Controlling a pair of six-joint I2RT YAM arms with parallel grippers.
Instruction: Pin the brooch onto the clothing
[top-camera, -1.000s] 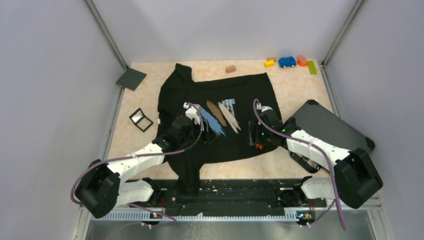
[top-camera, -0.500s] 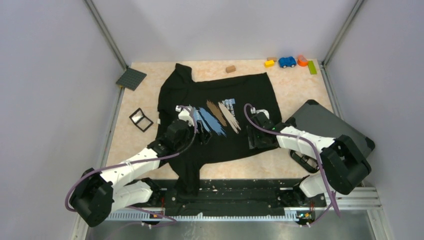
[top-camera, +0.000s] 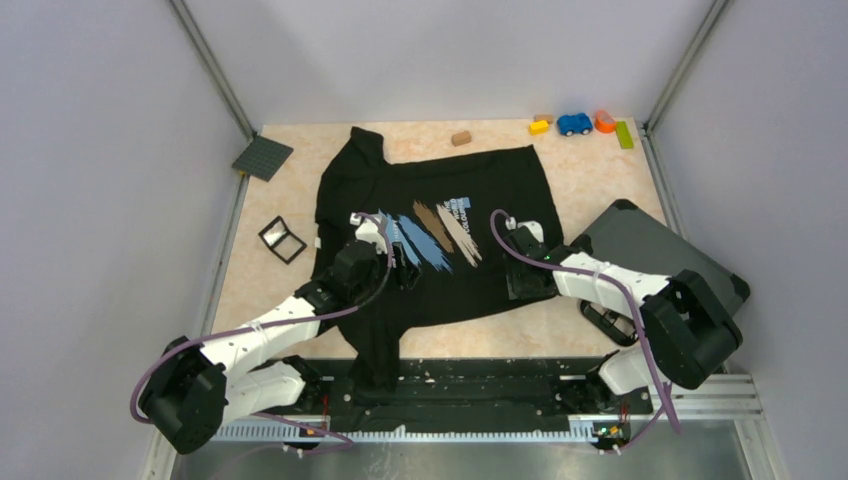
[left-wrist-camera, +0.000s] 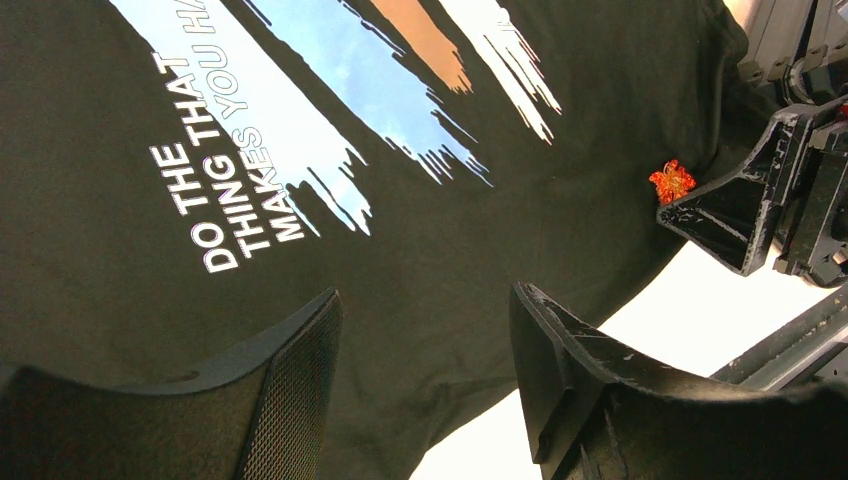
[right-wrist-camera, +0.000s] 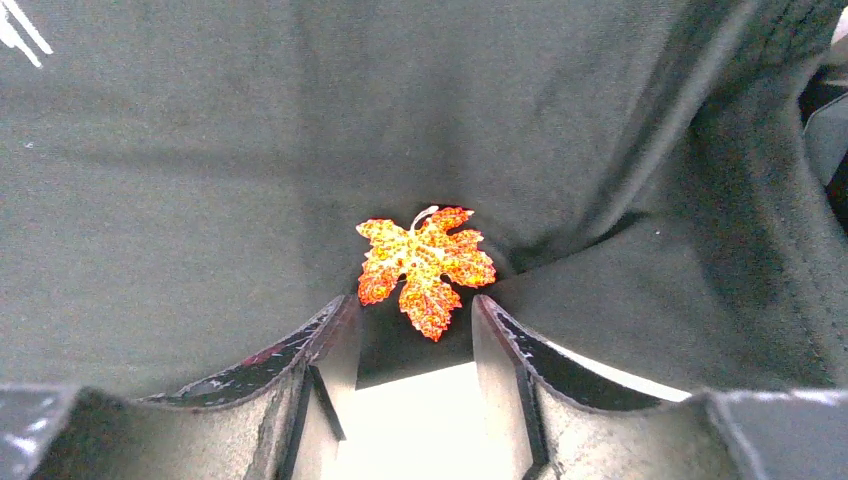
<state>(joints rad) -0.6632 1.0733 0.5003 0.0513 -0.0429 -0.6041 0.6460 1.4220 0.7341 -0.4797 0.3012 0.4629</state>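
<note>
Left of the T-shirt (top-camera: 480, 180), a grey studded plate (top-camera: 263, 157) and a small black-framed clear box (top-camera: 282, 239) lie on the table (top-camera: 580, 190), apart from the cloth. Your left gripper (left-wrist-camera: 425, 300) hangs over the T-shirt's printed chest, fingers spread, nothing between them. Beyond the T-shirt's far edge sits a brown block (top-camera: 461, 138). At the T-shirt's near right hem, your right gripper (right-wrist-camera: 412, 305) has its fingers a little apart on either side of the brooch (right-wrist-camera: 425, 262), an orange-red leaf lying on the black cloth; whether they pinch it, you cannot tell. Past the T-shirt's far right corner: a yellow block (top-camera: 539, 127), blue toy car (top-camera: 574, 124), orange block (top-camera: 604, 122), green block (top-camera: 625, 134). A dark grey case (top-camera: 660, 250) lies just right of the T-shirt.
</note>
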